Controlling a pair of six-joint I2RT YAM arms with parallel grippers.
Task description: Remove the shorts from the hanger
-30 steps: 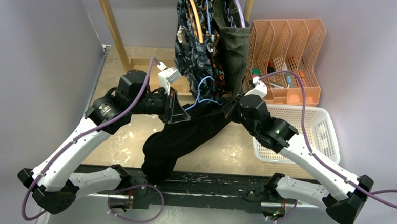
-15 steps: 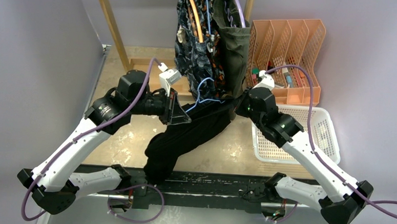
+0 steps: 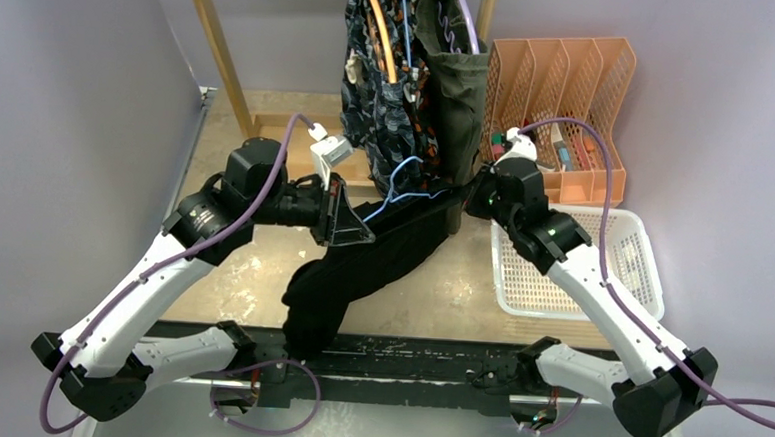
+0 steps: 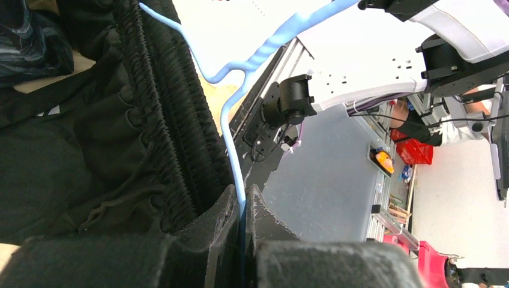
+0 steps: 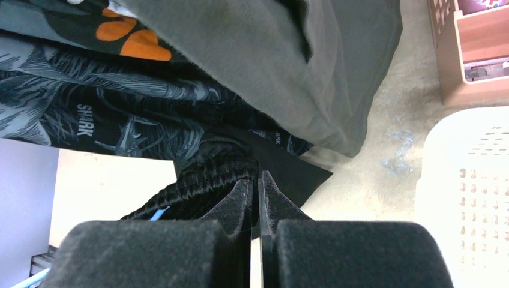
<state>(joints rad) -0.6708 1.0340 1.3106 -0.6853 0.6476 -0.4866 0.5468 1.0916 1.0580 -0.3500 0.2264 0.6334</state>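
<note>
Over the beige table (image 3: 251, 263), my left gripper (image 4: 243, 198) clamps the blue hanger (image 4: 230, 139); right gripper (image 5: 256, 181) pinches black shorts (image 5: 219, 169) beside it.

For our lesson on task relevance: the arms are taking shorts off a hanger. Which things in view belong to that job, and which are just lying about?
Job: black shorts, blue hanger, left end effector on the hanger, right end effector on the waistband.
Lying about: orange file organizer, white basket, patterned shorts, olive shorts.
</note>
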